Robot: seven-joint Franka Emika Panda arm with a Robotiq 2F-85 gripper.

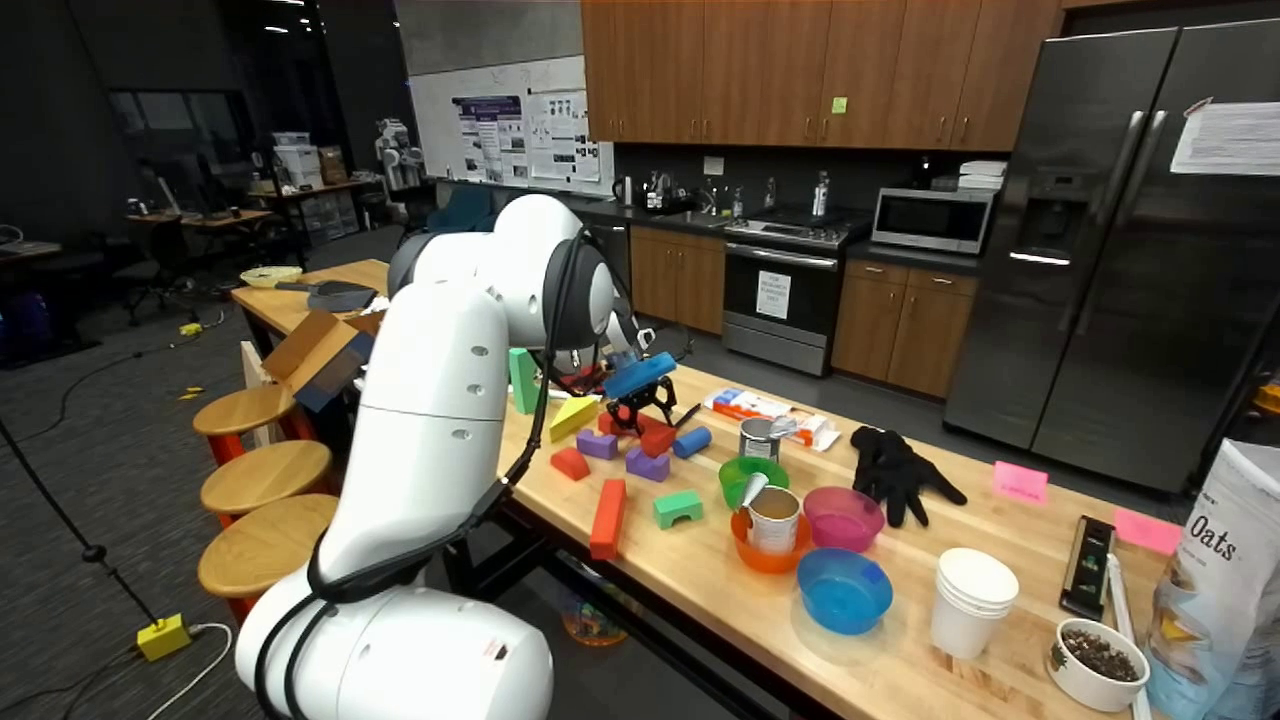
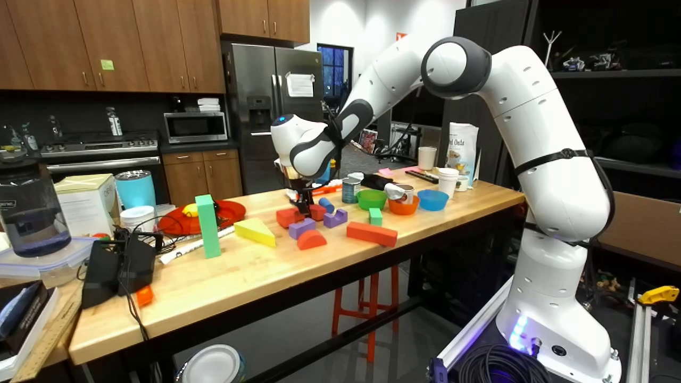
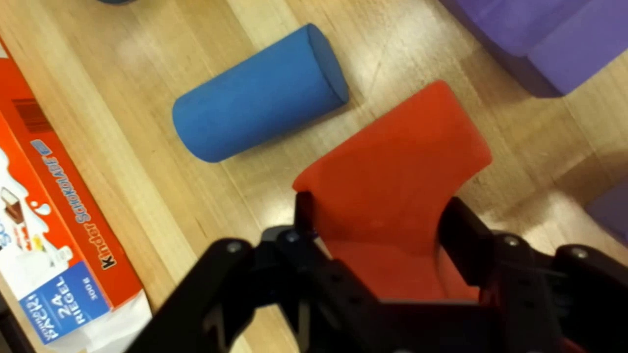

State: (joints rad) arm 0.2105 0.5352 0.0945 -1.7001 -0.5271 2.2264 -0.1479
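Note:
In the wrist view a red block (image 3: 402,142) with a curved, hollowed side lies between the black fingers of my gripper (image 3: 380,215), which press against it from both sides. The same gripper (image 1: 643,400) is low over the table in an exterior view, with red wood (image 1: 658,440) at its fingertips; whether the red there is one block or two, I cannot tell. A blue cylinder (image 3: 260,93) lies on its side close by, apart from the block. Purple notched blocks (image 1: 648,465) stand near the gripper, towards the table's front edge.
Around lie a yellow wedge (image 2: 255,232), a red half-round (image 2: 312,240), a long red block (image 1: 608,518) and a green arch (image 1: 678,508). An upright green block (image 2: 207,226) stands tall. Coloured bowls (image 1: 845,590), a can (image 1: 760,440) and a chocolate box (image 3: 64,211) are nearby.

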